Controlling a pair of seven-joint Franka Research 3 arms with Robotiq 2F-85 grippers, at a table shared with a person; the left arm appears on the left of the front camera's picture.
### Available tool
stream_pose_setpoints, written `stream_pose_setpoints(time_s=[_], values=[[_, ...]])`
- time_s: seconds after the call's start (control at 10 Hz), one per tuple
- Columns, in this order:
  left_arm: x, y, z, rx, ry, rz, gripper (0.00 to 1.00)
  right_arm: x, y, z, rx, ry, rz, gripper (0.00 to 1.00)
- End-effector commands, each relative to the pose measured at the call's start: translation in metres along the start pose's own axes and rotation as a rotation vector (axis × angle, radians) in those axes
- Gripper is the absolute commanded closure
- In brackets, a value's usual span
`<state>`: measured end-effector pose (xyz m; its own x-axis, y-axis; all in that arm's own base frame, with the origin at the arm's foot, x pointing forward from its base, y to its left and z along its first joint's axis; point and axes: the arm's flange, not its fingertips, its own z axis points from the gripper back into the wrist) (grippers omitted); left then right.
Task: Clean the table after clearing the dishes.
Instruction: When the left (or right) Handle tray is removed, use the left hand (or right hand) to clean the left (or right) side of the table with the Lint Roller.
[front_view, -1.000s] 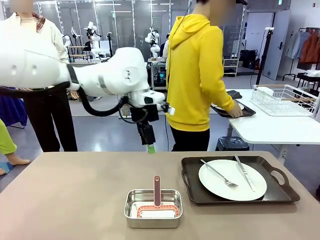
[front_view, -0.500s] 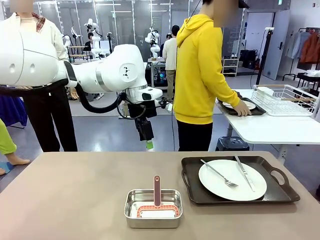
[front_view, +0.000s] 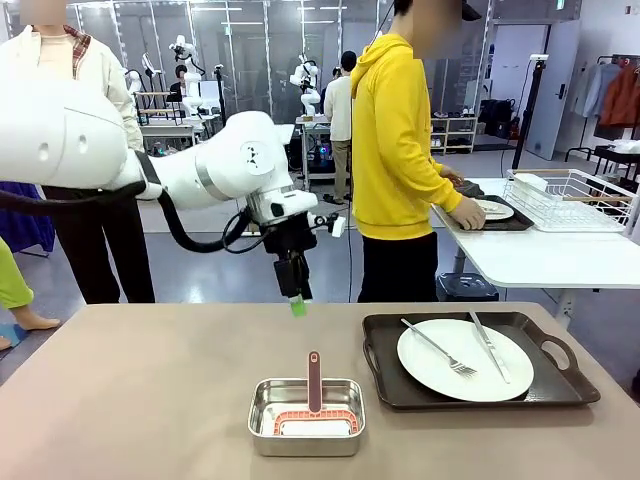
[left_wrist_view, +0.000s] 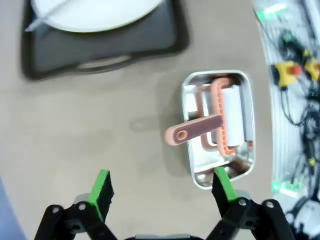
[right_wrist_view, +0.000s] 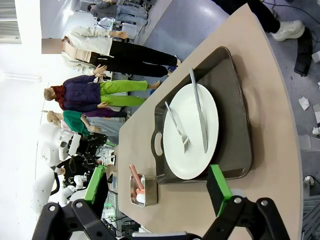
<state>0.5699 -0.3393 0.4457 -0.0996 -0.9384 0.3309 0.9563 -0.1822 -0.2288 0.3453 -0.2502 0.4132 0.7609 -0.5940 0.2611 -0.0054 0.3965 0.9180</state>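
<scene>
Front view: left end effector (front_view: 297, 300) hung over bench (front_view: 130, 400), just beyond steel pan (front_view: 306, 415). Tray (front_view: 385, 385) carrying plate (front_view: 465, 360), fork (front_view: 440, 350) and knife (front_view: 490, 348) sat right of pan.

Left wrist view: fingers apart, empty; pan's pink roller handle (left_wrist_view: 195, 129) lay below.

Right wrist view: right end effector (right_wrist_view: 156, 172) apart, empty; tray beside pan.

Judged: plate rigid, slick, breakable; cutlery loose. Lift tray level by end handles.

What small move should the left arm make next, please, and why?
Probably lower the open left gripper onto the pink handle standing up from the steel pan: it hovers close above, empty. Wiping should wait, since one tray sits on the table.
</scene>
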Motion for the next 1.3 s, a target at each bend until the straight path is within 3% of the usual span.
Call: stream_pose_setpoints(time_s=[0.0, 0.2, 0.4, 0.8, 1.2], values=[[-0.003, 0.026, -0.004, -0.207, 0.021, 0.01, 0.0, -0.001, 0.002, 0.002, 0.005, 0.008, 0.017, 0.0], [0.002, 0.045, -0.036, -0.375, 0.027, 0.107, 0.0, -0.001, 0.002, 0.002, 0.005, 0.008, 0.017, 0.0], [0.009, 0.049, -0.059, -0.454, -0.005, 0.161, 0.0, -0.001, 0.002, 0.002, 0.005, 0.008, 0.017, 0.0], [0.013, 0.045, -0.093, -0.51, 0.075, 0.249, 0.0, -0.001, 0.002, 0.002, 0.005, 0.008, 0.017, 0.0], [0.016, 0.041, -0.104, -0.553, 0.126, 0.254, 0.0, -0.001, 0.002, 0.002, 0.005, 0.008, 0.017, 0.0]])
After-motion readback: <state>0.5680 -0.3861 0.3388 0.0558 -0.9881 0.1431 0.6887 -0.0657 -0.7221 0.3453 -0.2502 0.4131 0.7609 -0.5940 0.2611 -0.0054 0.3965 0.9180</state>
